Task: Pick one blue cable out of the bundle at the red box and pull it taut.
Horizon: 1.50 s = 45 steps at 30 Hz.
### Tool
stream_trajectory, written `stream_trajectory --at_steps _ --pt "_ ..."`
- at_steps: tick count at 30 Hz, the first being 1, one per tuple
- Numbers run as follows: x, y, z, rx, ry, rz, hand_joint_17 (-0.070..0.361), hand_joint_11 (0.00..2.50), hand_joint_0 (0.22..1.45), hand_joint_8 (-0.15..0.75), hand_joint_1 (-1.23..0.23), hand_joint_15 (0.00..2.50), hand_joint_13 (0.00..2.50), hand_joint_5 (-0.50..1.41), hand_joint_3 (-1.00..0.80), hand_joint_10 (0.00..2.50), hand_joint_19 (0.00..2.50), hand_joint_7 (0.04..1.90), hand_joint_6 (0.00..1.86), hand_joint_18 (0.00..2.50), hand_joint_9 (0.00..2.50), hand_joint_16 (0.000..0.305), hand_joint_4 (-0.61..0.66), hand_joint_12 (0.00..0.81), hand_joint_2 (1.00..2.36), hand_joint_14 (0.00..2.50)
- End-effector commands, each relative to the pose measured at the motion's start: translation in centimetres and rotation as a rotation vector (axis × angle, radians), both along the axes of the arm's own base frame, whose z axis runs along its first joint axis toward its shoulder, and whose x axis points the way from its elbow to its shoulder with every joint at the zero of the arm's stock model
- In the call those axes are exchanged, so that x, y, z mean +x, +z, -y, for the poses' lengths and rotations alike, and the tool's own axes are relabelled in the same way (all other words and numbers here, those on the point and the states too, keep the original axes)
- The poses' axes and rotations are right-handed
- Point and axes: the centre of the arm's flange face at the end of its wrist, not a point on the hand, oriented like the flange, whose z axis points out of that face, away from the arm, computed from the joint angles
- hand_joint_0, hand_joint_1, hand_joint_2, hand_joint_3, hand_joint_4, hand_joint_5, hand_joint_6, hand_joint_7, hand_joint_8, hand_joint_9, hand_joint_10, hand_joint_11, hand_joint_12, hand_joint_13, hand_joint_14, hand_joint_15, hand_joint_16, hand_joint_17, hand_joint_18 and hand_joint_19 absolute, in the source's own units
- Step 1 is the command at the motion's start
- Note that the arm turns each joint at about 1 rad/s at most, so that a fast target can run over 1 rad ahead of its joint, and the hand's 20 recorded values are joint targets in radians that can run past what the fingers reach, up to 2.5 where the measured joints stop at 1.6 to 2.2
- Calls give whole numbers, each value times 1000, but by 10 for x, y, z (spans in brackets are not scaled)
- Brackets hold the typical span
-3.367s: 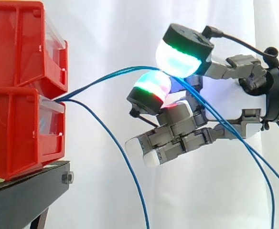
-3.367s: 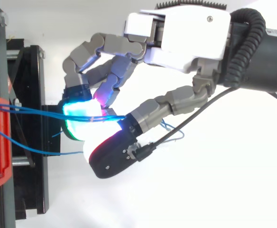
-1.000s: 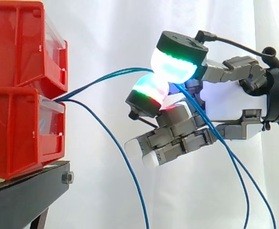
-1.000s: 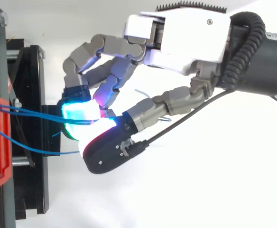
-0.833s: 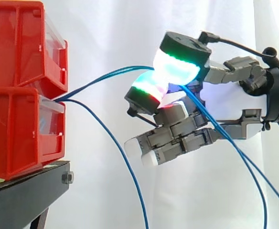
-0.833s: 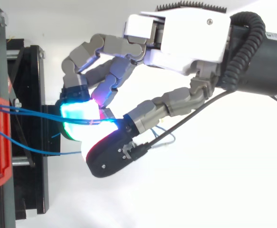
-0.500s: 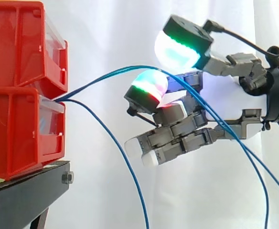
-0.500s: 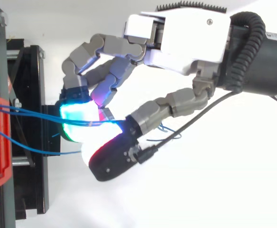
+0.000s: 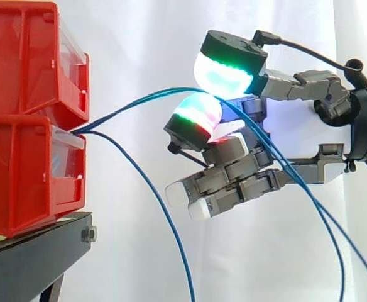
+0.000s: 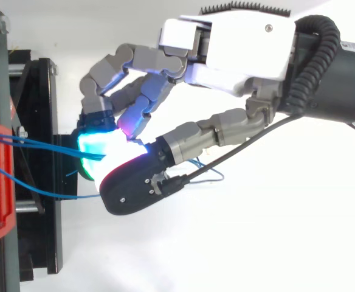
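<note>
My hand (image 9: 234, 179) pinches two blue cables (image 9: 136, 102) between glowing pads (image 9: 224, 75) mid-frame. They rise rightward from the lower red box (image 9: 26, 170) at left to the pinch, then slope off the lower right edge. Their ends in the box are hidden; a third cable (image 9: 152, 189) droops off the bottom.

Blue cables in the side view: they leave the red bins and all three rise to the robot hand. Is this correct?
Not quite. The side view shows only two blue cables rising from the red bins to the robot hand; the third cable curves downward instead.
</note>
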Motion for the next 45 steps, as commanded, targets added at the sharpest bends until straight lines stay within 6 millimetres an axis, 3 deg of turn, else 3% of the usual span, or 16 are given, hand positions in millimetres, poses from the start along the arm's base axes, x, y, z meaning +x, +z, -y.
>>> stream_trajectory --at_steps 1,4,10,14,18,21,27,35,45 --pt "0 1 0 -1 1 1 120 1353 694 301 -909 335 596 -154 -377 10 276 1114 912 496 1065 53 88 356 1009 13" --pt "0 0 0 1 1 0 119 1348 739 302 -984 319 578 -156 -500 11 233 1116 910 495 1043 53 70 349 1000 13" --pt "0 1 0 1 1 1 118 1326 758 295 -1017 297 580 -157 -500 13 207 1101 912 520 1031 52 87 345 1000 12" --pt "0 0 0 1 1 0 119 1340 588 295 -1031 326 576 -159 -500 11 251 1105 911 509 1025 53 109 350 1000 14" --pt "0 1 0 1 -1 1 136 1322 456 344 -928 331 582 -155 -500 9 280 1076 909 520 1052 60 138 389 1000 12" --pt "0 0 0 1 1 0 148 1303 415 375 -735 336 597 -148 -500 6 301 1071 904 527 1094 66 157 414 1000 12" --pt "0 0 0 1 -1 0 126 1308 544 320 -539 350 575 -142 -500 12 355 1148 891 446 1099 56 136 367 1000 13" --pt "0 0 0 -1 1 1 129 1345 590 332 -709 353 605 -147 -252 10 332 1129 904 492 1104 57 151 375 1011 14" --pt "0 -1 0 -1 -1 -2 120 1369 672 302 -869 349 606 -162 -271 11 311 1100 921 508 1063 53 88 354 1014 13"
